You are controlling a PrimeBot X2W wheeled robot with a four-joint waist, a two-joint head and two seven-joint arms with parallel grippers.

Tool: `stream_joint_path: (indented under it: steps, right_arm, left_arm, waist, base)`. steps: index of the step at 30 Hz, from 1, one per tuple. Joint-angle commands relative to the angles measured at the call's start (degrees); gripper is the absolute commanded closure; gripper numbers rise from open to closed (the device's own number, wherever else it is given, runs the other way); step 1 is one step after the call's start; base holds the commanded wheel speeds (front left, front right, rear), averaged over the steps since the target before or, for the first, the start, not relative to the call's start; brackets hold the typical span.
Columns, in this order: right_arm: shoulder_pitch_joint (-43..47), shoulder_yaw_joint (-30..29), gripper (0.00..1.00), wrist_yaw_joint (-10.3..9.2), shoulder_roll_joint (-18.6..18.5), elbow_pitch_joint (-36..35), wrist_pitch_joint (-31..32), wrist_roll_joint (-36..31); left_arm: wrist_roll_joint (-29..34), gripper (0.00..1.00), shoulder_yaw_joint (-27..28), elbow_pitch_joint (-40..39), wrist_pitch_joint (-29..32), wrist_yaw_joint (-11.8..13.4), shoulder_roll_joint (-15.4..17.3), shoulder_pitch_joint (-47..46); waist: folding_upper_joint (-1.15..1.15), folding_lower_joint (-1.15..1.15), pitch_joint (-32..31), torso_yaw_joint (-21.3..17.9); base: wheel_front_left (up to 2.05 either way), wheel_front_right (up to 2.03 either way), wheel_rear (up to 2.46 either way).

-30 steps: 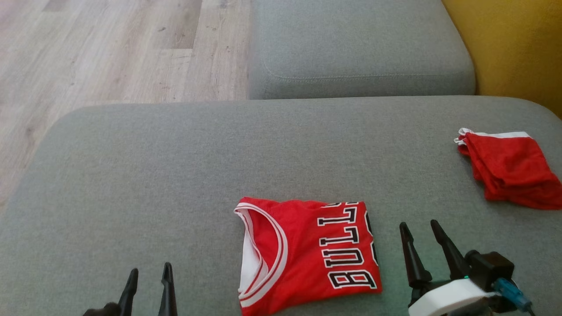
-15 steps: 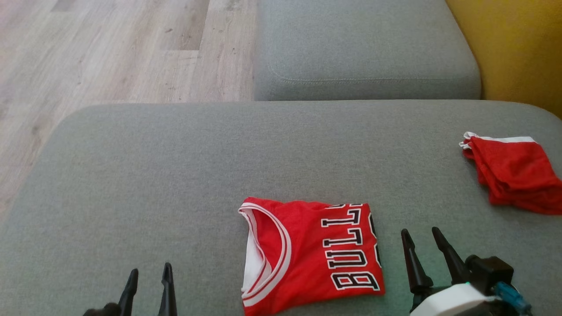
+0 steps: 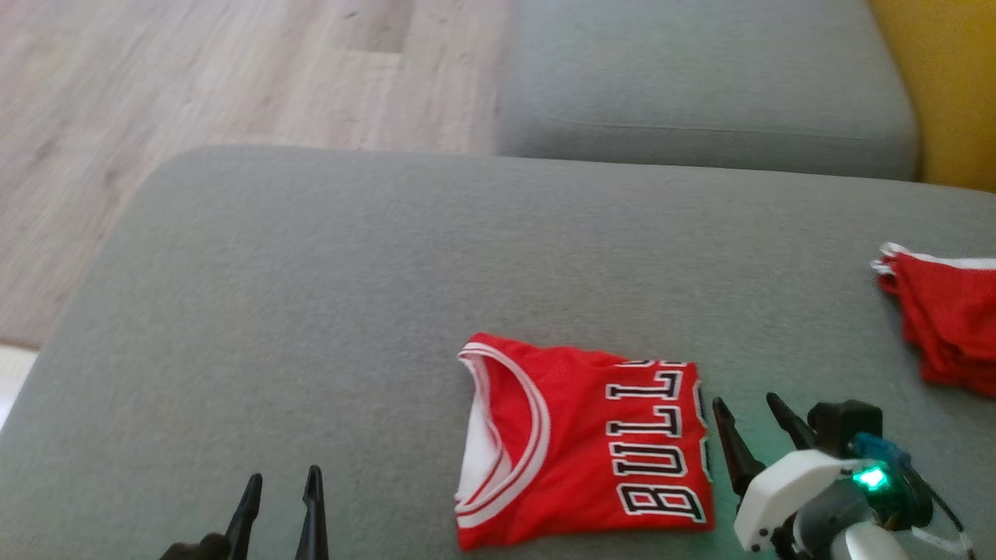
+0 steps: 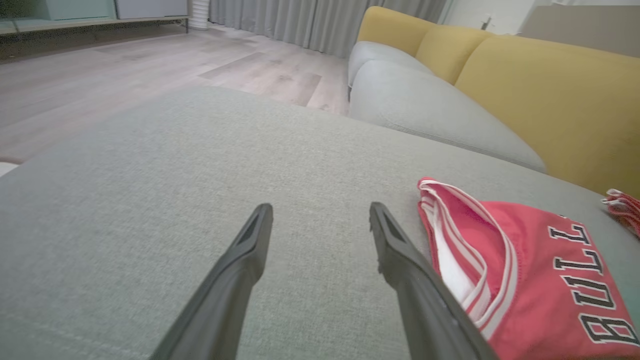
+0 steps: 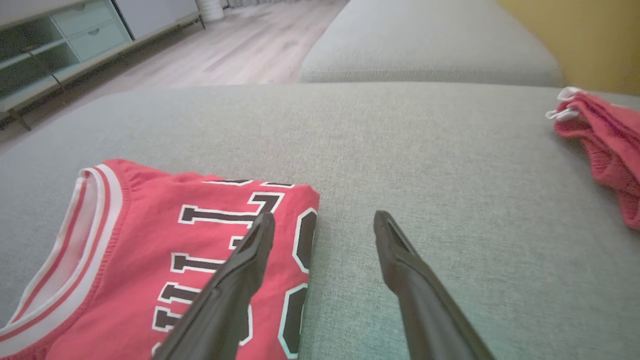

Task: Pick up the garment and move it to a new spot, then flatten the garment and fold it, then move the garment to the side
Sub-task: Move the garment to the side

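Note:
The garment [image 3: 583,443] is a red jersey with black-and-white letters. It lies folded into a rectangle on the grey cushion [image 3: 311,311], near its front edge. My right gripper [image 3: 744,400] is open just off the jersey's right edge. In the right wrist view the gripper [image 5: 325,215] has its left finger over the lettered edge of the jersey [image 5: 150,250] and its right finger over bare cushion. My left gripper [image 3: 283,476] is open and empty, well to the left of the jersey. In the left wrist view the gripper [image 4: 321,207] has the jersey's collar [image 4: 525,280] to its right.
A second red garment [image 3: 949,327] lies bunched at the cushion's right edge. Another grey cushion [image 3: 700,78] lies beyond, with a yellow backrest [image 3: 949,78] at the far right. Wooden floor [image 3: 194,78] lies to the left and behind.
The camera has turned, so the whole picture has shifted to the right. My right gripper now stands closer to the jersey's right edge. Both grippers stay open.

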Motion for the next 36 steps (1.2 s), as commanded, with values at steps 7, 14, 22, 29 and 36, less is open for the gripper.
stream_joint_path:
  steps: [7,14,22,29,36]
  right_arm:
    - [-4.3,-0.9,0.00,0.20,-0.3,3.6,6.0,-0.8]
    - [-4.8,-0.4,0.00,0.20,-0.3,7.4,9.9,3.0]
    - [-8.1,0.9,1.00,0.20,-0.3,8.6,8.7,5.9]
    - [-12.5,-2.1,1.00,0.20,-0.3,6.1,6.4,2.3]
    - [-15.4,-7.2,1.00,0.20,-0.3,-1.4,8.3,-1.9]
  left_arm:
    - [0.9,0.00,1.4,-1.2,-0.2,0.4,0.4,-3.7]
    - [1.0,0.00,1.5,-1.3,-0.5,0.6,0.2,-3.8]
    - [1.4,0.00,1.3,-1.8,-0.7,0.8,-0.2,-4.3]
    - [2.9,0.00,0.4,-3.9,-0.8,1.1,-0.9,-6.1]
    - [4.0,0.00,0.4,-4.4,-0.9,1.3,-1.2,-8.8]
  waist:
    - [0.00,0.00,2.1,5.6]
    - [0.00,0.00,3.7,8.2]
    - [0.00,0.00,5.3,6.0]
    - [0.00,0.00,7.3,-2.2]
    - [0.00,0.00,11.2,-14.8]
  base:
    - [0.00,0.00,0.00]
    - [0.00,0.00,0.00]
    - [0.00,0.00,0.00]
    - [0.00,0.00,0.00]
    - [0.00,0.00,0.00]
